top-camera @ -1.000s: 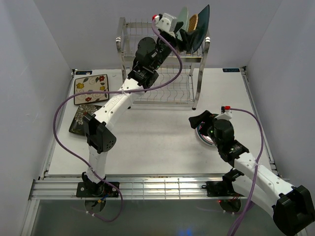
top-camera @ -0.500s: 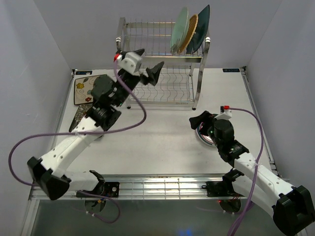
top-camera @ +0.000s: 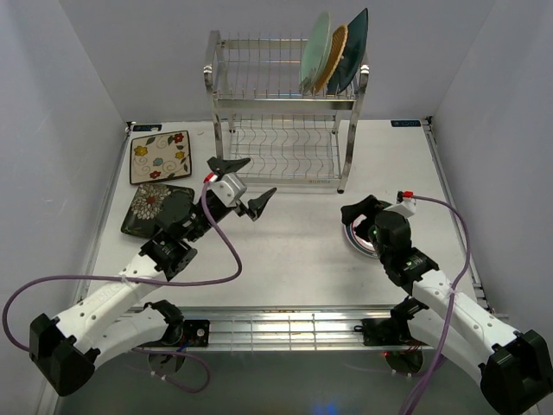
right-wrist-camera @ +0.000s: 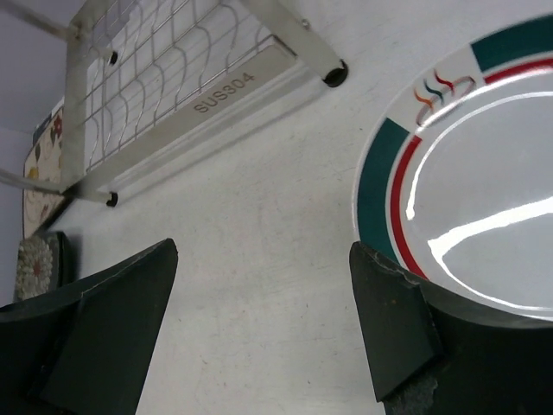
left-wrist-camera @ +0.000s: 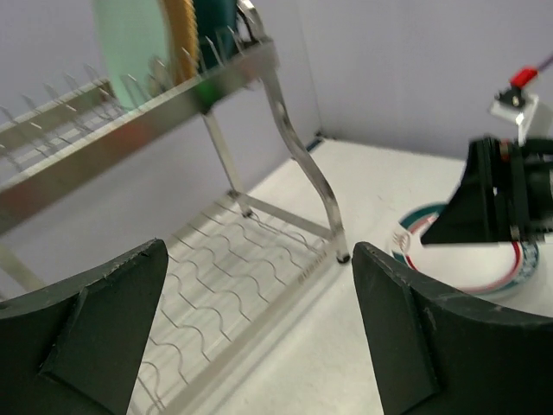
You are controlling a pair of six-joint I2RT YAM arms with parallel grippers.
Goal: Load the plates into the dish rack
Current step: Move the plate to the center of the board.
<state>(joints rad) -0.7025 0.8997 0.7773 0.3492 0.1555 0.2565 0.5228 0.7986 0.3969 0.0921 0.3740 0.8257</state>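
Observation:
The dish rack (top-camera: 285,121) stands at the back. Its top tier holds a pale green plate (top-camera: 317,50), a woven orange-tan plate (top-camera: 335,54) and a teal plate (top-camera: 353,47), all on edge. They also show in the left wrist view, the green plate (left-wrist-camera: 130,47) foremost. A cream floral rectangular plate (top-camera: 161,156) and a dark floral plate (top-camera: 145,207) lie at the left. A white plate with a striped rim (top-camera: 357,240) (right-wrist-camera: 484,216) lies at the right. My left gripper (top-camera: 248,181) (left-wrist-camera: 257,259) is open and empty in front of the rack. My right gripper (top-camera: 359,214) (right-wrist-camera: 263,251) is open at the white plate's left edge.
The rack's lower wire shelf (left-wrist-camera: 225,285) holds nothing. My left arm partly covers the dark floral plate. The right gripper's black fingers (left-wrist-camera: 492,203) show in the left wrist view over the white plate (left-wrist-camera: 484,268).
My left arm has drawn back from the rack's top tier, down and towards the near left, leaving the green plate standing in the rack. The right gripper shifted slightly right.

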